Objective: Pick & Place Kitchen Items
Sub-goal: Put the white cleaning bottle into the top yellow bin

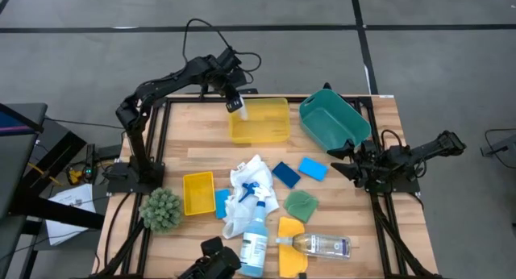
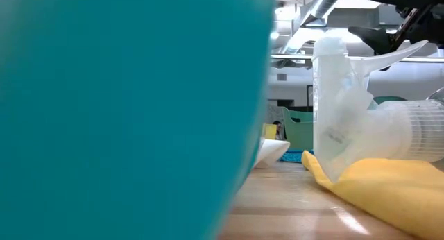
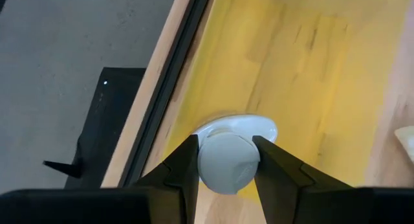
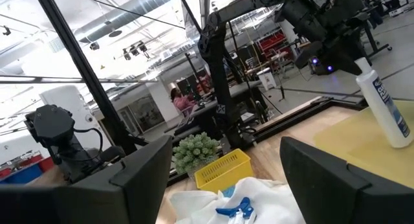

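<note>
White bottle (image 1: 237, 107) hangs clamped between the fingers of the left gripper (image 3: 224, 164), its base just under the pincer and seemingly touching or barely above the floor of the large yellow tray (image 1: 270, 126), close to that tray's near-left edge. If the pincer lets go before the bottle stands square, I reckon it could tip over the low rim toward the table edge. Off to the side, the right gripper (image 4: 225, 175) waits with fingers spread, by the teal bin (image 1: 332, 122).
</note>
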Robot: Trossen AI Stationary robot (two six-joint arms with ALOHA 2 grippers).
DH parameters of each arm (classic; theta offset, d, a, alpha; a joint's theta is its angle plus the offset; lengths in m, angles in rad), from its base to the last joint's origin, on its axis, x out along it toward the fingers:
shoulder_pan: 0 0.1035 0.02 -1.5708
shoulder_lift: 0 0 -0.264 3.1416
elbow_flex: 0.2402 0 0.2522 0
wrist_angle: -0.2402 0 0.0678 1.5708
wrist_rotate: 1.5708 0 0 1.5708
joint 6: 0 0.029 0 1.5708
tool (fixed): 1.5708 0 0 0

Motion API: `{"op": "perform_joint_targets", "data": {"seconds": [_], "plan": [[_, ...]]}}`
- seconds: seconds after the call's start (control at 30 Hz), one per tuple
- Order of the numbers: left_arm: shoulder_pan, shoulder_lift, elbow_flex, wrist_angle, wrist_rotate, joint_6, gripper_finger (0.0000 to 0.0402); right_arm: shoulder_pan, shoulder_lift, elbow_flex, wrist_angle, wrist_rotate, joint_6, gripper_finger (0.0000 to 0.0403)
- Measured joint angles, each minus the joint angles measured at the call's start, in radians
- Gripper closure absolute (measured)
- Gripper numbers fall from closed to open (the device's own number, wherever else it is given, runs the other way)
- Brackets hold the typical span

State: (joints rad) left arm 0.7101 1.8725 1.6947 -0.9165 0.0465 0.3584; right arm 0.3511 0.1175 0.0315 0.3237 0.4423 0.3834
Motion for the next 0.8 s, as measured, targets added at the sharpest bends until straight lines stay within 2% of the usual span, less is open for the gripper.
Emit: {"op": "perform_joint_targets", "data": {"seconds": [0.3, 0.8], "plan": [[0.003, 0.001, 0.000, -0.001, -0.007, 0.003, 0.0290, 0.000, 0.000, 0.000, -0.002, 0.000, 0.000, 0.0125], [-0.003, 0.006, -0.003, 0.008, -0.013, 0.003, 0.0258, 0.000, 0.000, 0.000, -0.002, 0.000, 0.000, 0.0125]]}}
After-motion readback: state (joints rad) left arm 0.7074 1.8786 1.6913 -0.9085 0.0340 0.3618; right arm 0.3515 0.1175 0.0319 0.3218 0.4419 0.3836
